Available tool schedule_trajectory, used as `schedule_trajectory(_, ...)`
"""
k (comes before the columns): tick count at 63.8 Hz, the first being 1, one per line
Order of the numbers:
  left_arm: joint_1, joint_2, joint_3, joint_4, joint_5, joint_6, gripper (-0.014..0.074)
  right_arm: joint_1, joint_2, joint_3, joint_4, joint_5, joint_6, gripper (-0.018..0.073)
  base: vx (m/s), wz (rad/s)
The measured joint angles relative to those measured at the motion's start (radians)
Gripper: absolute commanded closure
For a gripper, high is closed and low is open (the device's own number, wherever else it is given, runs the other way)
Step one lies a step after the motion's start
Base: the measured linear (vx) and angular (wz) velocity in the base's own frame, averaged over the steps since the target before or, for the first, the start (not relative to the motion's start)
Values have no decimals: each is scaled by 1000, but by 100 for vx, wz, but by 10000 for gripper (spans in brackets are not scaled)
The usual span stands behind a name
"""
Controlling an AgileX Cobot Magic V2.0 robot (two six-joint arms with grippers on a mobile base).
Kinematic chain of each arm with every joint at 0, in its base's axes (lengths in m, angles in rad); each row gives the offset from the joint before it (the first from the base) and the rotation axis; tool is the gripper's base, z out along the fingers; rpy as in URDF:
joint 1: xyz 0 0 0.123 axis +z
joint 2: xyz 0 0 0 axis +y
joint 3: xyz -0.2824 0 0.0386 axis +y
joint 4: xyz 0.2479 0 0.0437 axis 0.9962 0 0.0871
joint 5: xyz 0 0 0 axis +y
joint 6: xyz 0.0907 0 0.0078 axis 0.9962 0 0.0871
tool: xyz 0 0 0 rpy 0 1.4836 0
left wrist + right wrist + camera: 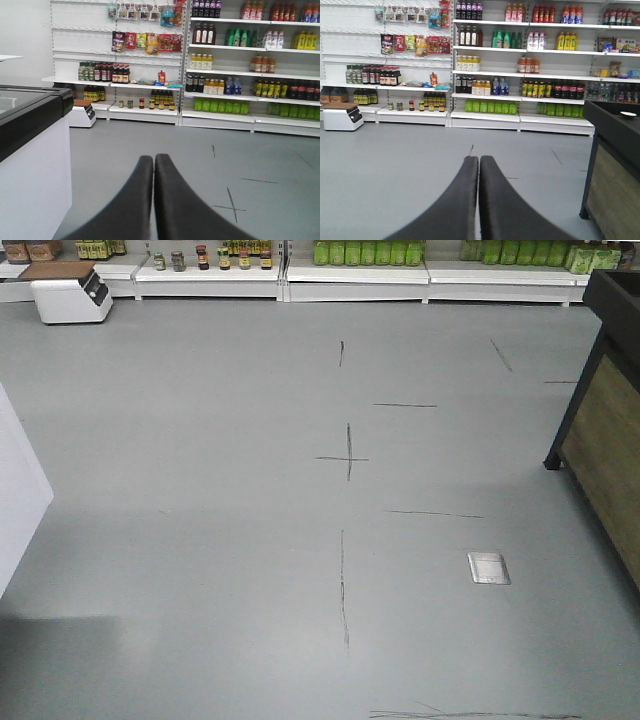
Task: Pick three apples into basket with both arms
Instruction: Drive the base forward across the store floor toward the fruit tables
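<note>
No apples and no basket in any view, so can't say where they sit; neither wrist cam nor the front cam catches them. Left gripper [154,159] has its two black fingers pressed together w/ nothing btwn them, aimed level toward the shelves [250,48] across bare grey floor. Right gripper [478,160] is the same: fingers together, empty, facing the shelves. Both are well short of the shelves. A white counter [30,165] w/ a black rim stands nearer the cam than the shelves on the left-wrist view's left side, and a dark wood-panelled stand [615,185] is in front of the shelves at the right-wrist view's right edge. A floor cross [348,457] lies on open floor, well out from the shelves. Judging from the task alone: apples prob firm, round, smooth-skinned, so apt to roll or slip, fairly weighty for size, and bruise if squeezed hard or dropped. Best hold is likely across the widest part, fingers opposite each other, moderate squeeze, then release low in the basket. Fingers must part first.
</note>
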Motion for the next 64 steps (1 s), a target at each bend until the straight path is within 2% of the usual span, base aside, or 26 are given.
schedule_trajectory(64, 0, 0, 0, 0, 0, 0, 603, 0, 0, 0, 0, 0, 0, 564, 19, -2)
